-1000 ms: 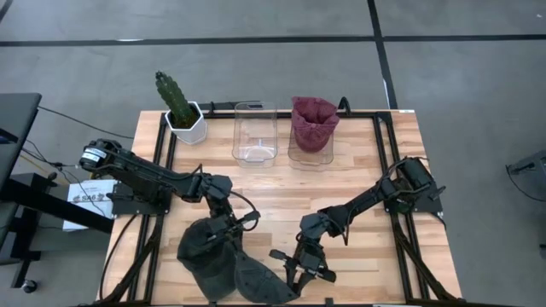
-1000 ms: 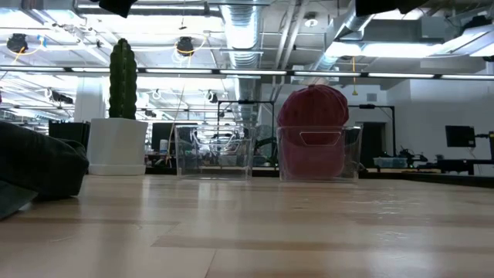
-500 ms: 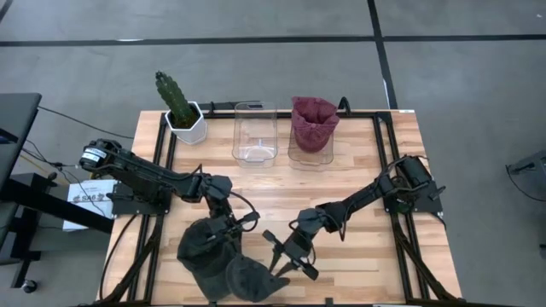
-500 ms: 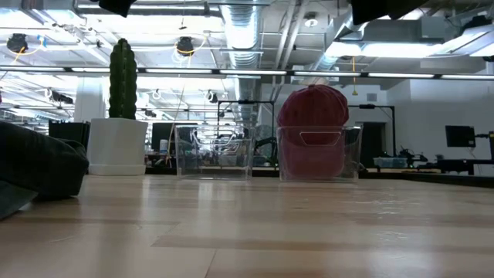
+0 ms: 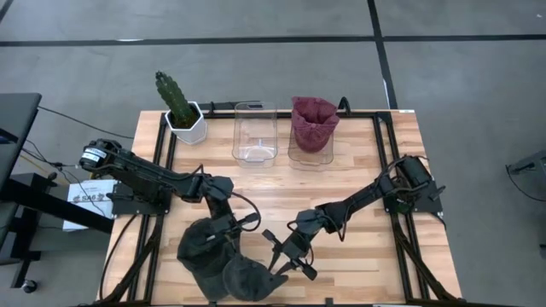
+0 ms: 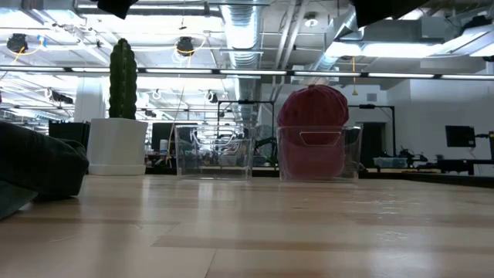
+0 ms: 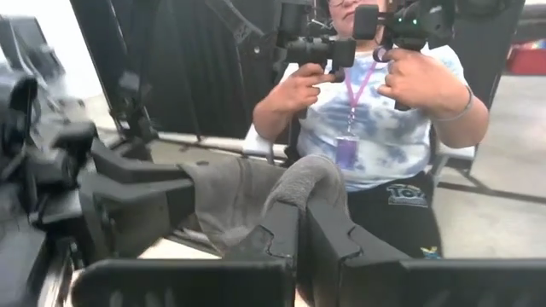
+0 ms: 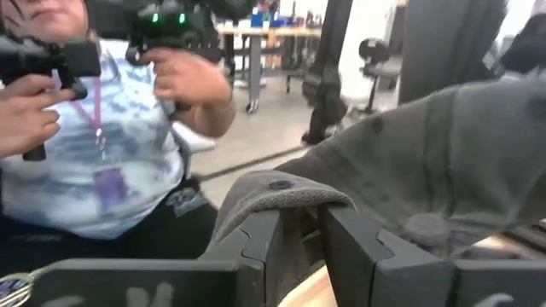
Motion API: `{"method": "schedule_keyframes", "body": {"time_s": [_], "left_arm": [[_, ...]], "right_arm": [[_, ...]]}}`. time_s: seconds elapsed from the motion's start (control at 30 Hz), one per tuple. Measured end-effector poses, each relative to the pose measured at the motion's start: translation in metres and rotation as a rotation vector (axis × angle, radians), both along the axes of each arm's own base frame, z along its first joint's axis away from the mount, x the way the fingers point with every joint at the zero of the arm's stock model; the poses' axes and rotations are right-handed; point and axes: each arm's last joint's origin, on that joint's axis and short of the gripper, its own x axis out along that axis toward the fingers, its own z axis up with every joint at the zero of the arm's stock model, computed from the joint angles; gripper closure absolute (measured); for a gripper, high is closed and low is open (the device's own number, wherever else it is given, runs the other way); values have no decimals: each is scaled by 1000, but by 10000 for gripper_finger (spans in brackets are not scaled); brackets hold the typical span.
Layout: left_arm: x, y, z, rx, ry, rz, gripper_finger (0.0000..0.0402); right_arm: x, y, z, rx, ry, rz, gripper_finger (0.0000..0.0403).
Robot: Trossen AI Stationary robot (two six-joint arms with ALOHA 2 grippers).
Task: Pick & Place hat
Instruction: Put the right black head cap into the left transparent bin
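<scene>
A dark grey hat (image 5: pixel 212 263) lies crumpled near the table's front edge, left of centre; it also shows in the low view (image 6: pixel 35 166). My left gripper (image 5: pixel 229 228) is shut on a second grey hat, held above the one on the table. My right gripper (image 5: pixel 271 258) is shut on the second hat too. A dark red hat (image 5: pixel 313 122) stands in the right clear container (image 5: pixel 309 155) at the back. Beside it stands an empty clear container (image 5: pixel 255 134). My left gripper pinches a raised fold of the grey cloth (image 7: pixel 300 181) between its two fingers (image 7: pixel 277 226), coming nearly level from the table's far left. The held hat hangs in the air. My right gripper pinches a stitched edge of the held hat (image 8: pixel 286 192) between its two fingers (image 8: pixel 341 230), coming level from the table's right. The cloth drapes over the fingertips, and the rest of the hat (image 8: pixel 444 162) lies beyond them.
A potted cactus (image 5: pixel 181 109) stands at the back left corner. Bare wooden table (image 5: pixel 341 183) lies between the hat and the containers. A person (image 7: pixel 375 111) with hand controllers sits beyond the table's near edge.
My right gripper has swung toward the table's left and a little toward the far edge, turning from pointing at the near edge to pointing toward the near left. It has carried the held hat's right part with it, so that part now bunches against the body. The left gripper has stayed.
</scene>
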Motion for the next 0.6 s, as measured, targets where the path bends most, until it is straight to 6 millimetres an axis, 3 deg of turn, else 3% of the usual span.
{"method": "schedule_keyframes", "body": {"time_s": [0.3,0.6], "left_arm": [[-3,-7,-2,-9,62,-16,393],[-7,-15,-2,-29,123,-36,393]], "right_arm": [[3,-10,-8,8,123,-32,317],[8,-25,-14,-5,200,-112,240]]}}
